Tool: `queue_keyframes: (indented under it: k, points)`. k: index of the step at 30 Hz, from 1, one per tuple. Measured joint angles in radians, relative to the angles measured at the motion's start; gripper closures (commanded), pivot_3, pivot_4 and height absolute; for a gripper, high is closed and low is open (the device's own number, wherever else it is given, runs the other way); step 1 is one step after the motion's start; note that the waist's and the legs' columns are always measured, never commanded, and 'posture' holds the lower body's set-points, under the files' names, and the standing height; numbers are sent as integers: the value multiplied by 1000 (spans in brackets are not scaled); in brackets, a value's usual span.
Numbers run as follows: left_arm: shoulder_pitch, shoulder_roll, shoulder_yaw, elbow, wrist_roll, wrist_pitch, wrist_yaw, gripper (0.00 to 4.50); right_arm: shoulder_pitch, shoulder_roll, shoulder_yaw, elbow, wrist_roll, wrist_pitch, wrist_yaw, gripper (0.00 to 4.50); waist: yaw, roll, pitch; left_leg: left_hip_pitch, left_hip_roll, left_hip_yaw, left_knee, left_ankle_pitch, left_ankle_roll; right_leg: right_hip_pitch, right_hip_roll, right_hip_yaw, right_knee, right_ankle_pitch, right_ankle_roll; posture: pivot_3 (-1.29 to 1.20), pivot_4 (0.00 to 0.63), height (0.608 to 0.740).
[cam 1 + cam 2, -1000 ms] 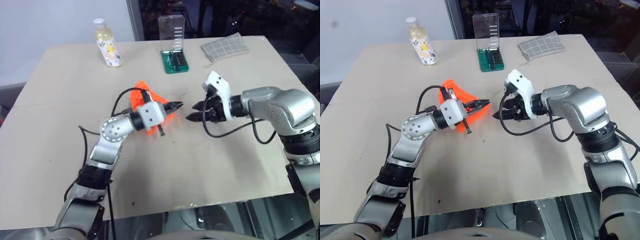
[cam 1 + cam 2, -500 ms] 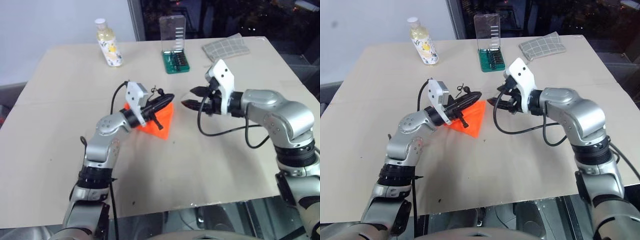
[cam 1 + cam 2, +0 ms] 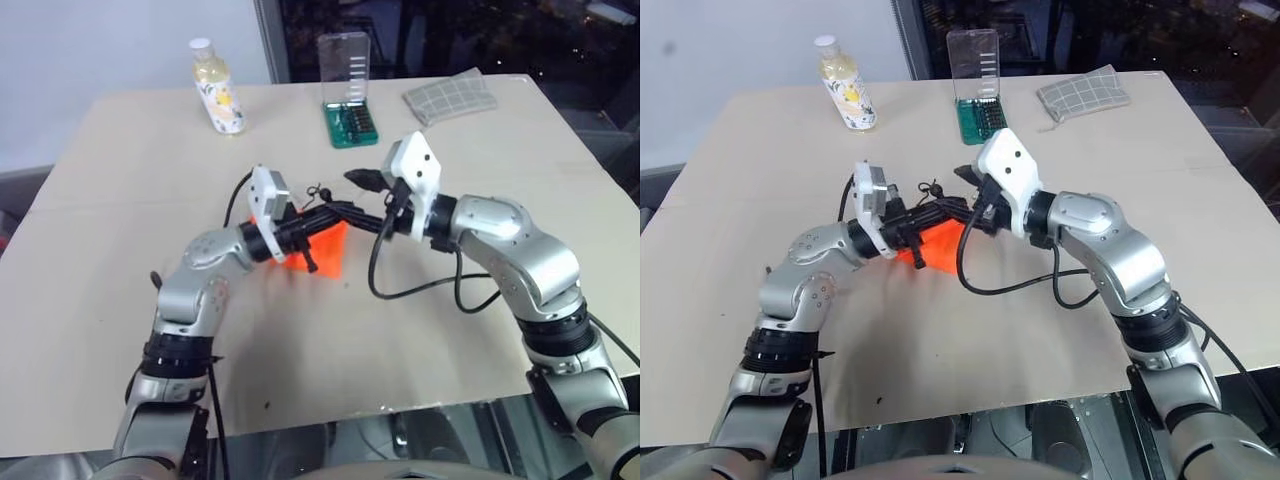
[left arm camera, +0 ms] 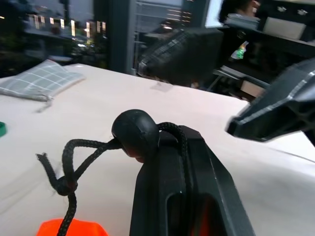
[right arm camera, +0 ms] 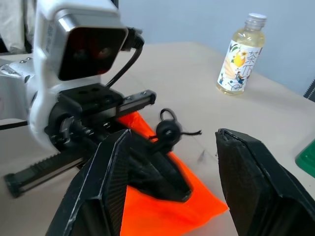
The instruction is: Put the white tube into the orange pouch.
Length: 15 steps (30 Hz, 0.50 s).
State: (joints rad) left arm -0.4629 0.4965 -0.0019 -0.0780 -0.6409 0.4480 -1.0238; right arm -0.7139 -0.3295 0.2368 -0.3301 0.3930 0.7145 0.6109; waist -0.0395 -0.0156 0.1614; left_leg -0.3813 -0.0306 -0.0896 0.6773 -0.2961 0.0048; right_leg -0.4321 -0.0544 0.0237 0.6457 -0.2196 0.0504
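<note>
While my left end effector [image 3: 335, 212] was clamped tight on the top of the orange pouch [image 3: 322, 247], pinching the fabric and black drawstring [image 4: 69, 167] so the pouch hung from it just above the counter [image 3: 450, 330], my right end effector [image 5: 170, 162] stood with its fingers spread wide and empty, straddling the left one's tip. From the right wrist view I could see the drawstring's round toggle [image 5: 169, 130] sitting between those spread fingers [image 5: 256, 172], with the orange fabric below them.

Farther out on the counter stood a yellowish bottle [image 3: 217, 88], a green bit case with a clear lid [image 3: 347, 95] and a grey checked cloth [image 3: 450, 97], all well apart from the arms. I could not find the white tube anywhere on the counter, and I could not tell whether it was already inside the pouch.

I judged the step in hand to be working the pouch's mouth with both arms, either opening it or drawing it shut. The next move called for closing the right fingers on the toggle or on the free edge of the mouth, without pulling the fabric out of the left grip.
</note>
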Motion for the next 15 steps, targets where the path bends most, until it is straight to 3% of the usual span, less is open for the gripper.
queue_keyframes:
  k: [5,8,15]
  points:
    - [2,34,0,-17,-32,50,-74,4500,-23,36,-26,14,60,143,-21,1751,1,0,0,0,0,0,0,0,0,0,0,0,0,0,0,0,150,740]
    - [0,46,0,-17,-32,46,-119,4500,-39,109,-92,39,127,281,-76,1751,0,0,0,0,0,0,0,0,0,0,0,0,0,0,0,0,150,740]
    - [2,57,2,14,-29,26,-195,4500,-65,163,-205,69,241,504,-141,1751,0,0,0,0,0,0,0,0,0,0,0,0,0,0,0,0,150,740]
